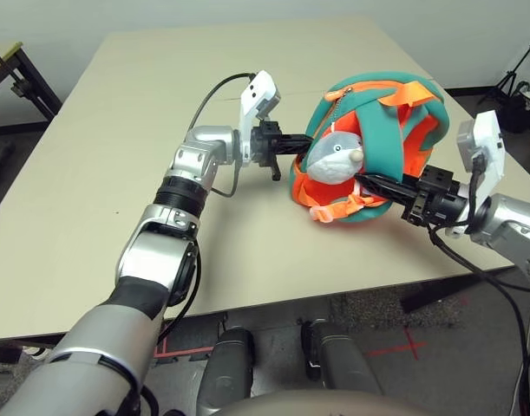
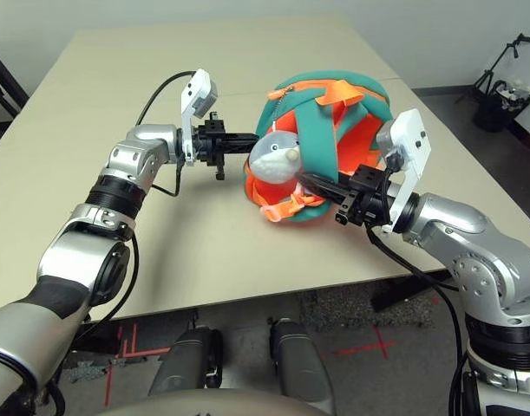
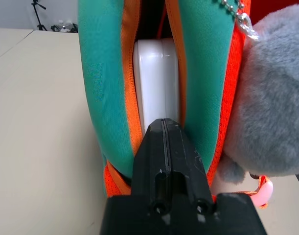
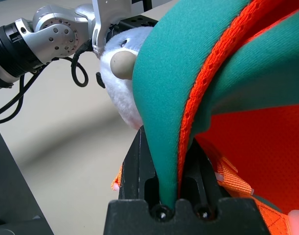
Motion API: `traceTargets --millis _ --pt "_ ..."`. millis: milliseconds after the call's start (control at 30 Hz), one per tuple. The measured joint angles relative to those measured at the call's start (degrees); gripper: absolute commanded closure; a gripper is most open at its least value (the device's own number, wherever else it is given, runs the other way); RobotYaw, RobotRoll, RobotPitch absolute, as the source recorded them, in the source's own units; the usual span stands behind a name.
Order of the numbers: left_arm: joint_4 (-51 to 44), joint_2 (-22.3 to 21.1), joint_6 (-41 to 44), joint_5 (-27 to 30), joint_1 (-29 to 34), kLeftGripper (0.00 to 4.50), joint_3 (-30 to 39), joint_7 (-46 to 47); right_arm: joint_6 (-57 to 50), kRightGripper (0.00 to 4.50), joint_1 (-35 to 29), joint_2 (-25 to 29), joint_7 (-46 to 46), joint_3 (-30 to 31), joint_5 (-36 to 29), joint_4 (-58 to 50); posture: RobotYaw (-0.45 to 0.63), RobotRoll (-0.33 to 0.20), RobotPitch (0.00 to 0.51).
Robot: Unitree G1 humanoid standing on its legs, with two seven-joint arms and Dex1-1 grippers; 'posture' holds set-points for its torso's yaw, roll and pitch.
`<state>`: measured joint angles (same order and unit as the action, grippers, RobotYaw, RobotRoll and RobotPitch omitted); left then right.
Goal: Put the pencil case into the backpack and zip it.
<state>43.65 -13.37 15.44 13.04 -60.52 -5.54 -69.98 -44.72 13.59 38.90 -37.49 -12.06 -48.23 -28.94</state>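
Gripping arm, right: the right gripper (image 2: 310,184) reaches in from the near right edge of the desk (image 1: 91,225), its two black fingers clamped on a teal strap (image 4: 164,142) of the backpack, with the fabric pinched between them.
Backpack: the backpack (image 1: 373,147) stands on the right half of the desk, nearer the front edge than the far one, orange body with teal panels and orange webbing, its strap side turned toward the robot.
Plush toy: a grey-white plush animal (image 1: 334,158) hangs on a small ball chain on the backpack's near left side, just beside both grippers.
Webbing: loose orange webbing (image 2: 286,208) with a buckle hangs at the bag's lower front, just above the desk surface.
Left arm: the left gripper (image 3: 165,128) points level toward the backpack's left side, fingers pressed fully together with nothing between them, tips at the slit of the opening.
Pencil case: the pencil case (image 3: 156,81) sits inside the backpack, a white rounded end showing in the narrow gap between the orange-edged teal lips, right ahead of the left fingertips.
Zip opening: the gap stands parted along the bag's left side.
Far desk: bare tan surface runs to the far edge.
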Motion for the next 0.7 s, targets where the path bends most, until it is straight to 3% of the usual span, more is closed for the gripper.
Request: traceTargets --millis 400,500,700 --pt "-11.2 -8.9 10.7 4.7 -3.1 4.5 3.7 -2.8 0.8 4.38 -0.1 0.0 -0.5 0.5 0.5 0.0 0.03 0.0 0.075" --pt "-18.8 -11.4 17.3 8.1 -1.7 3.88 4.3 -4.8 1.0 4.38 0.0 0.1 -0.7 0.8 0.7 0.1 0.03 0.0 0.076" --pt "-32.7 -17.2 29.2 13.5 1.4 1.6 1.1 -9.4 1.6 4.38 0.1 0.1 -1.5 1.5 1.8 0.4 0.03 0.0 0.074"
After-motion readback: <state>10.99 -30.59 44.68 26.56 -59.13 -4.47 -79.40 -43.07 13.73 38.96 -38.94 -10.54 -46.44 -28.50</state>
